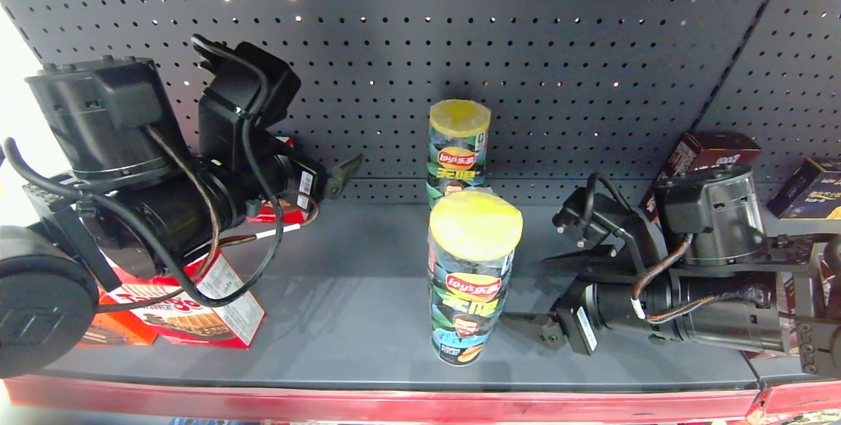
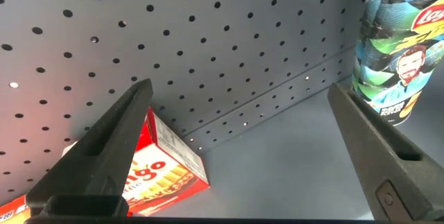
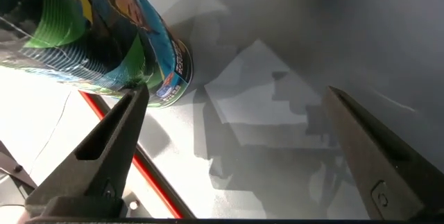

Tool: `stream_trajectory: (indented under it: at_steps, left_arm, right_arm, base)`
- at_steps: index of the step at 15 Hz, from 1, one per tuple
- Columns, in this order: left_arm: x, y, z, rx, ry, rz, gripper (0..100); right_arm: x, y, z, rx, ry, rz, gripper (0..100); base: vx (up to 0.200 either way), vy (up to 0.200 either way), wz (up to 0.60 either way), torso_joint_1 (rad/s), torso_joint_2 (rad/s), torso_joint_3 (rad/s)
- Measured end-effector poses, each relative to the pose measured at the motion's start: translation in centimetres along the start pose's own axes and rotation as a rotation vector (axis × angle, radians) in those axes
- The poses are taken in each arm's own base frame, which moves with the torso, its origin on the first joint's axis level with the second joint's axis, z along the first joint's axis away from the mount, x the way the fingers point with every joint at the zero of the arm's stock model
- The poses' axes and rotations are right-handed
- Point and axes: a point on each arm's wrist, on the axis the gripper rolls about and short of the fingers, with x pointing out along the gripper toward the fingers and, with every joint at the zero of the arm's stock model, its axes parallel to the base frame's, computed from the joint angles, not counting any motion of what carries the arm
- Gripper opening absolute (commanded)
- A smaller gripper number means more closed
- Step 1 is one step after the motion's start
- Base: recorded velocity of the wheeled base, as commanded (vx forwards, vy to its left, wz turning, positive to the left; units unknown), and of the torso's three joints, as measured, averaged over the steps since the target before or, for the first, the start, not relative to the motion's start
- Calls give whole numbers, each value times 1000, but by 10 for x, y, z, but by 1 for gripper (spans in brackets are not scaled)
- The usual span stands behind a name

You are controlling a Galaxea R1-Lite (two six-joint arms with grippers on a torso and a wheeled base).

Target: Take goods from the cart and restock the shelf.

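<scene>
Evidently, two cans had been stood on the shelf (image 1: 355, 307). The front can (image 1: 470, 280) was seen upright near the shelf's red lip, and the rear can (image 1: 458, 149) was seen upright straight behind it, a gap between them, close to the pegboard (image 1: 525, 50).

The right hand (image 1: 529, 290) was held low, just to the right of the front can, its jaws spread wide and nothing gripped. One finger (image 3: 111, 148) lay right beside the front can's lower wall; whether it touched could not be told. The left hand (image 2: 239, 89) was held behind and to the left of the front can, well apart from it, likewise wide open and empty. A red box (image 1: 197, 307) lay well to the left of the front can, and dark boxes (image 1: 709, 149) stood behind and to its right.

The placing was judged done, so the risk lay in pulling clear. The front can is tall, narrow and probably light; were the right hand swung sideways rather than drawn straight back, the near finger could catch it. It could then be tipped over the lip, or knocked back into the rear can. The left hand, if swept toward the rear can, could upset that one too.
</scene>
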Motion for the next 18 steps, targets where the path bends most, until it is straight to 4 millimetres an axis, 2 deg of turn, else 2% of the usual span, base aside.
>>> stream_trajectory:
  at_steps: [9,12,15,18]
  left_arm:
    - [2,-1,-1,1,4,-1,100]
    - [1,-1,-2,1,6,-3,100]
    - [1,0,-1,0,-2,4,100]
    - [-2,10,2,2,-12,35,100]
  right_arm:
    - [6,3,0,-5,-6,8,100]
    - [-1,-4,0,7,-18,-21,100]
    - [-29,-31,7,48,-95,-139,100]
    - [-80,-63,12,91,-210,-322,100]
  base:
    - [0,0,0,0,0,0]
    - [0,0,0,0,0,0]
    - [0,0,0,0,0,0]
    - [0,0,0,0,0,0]
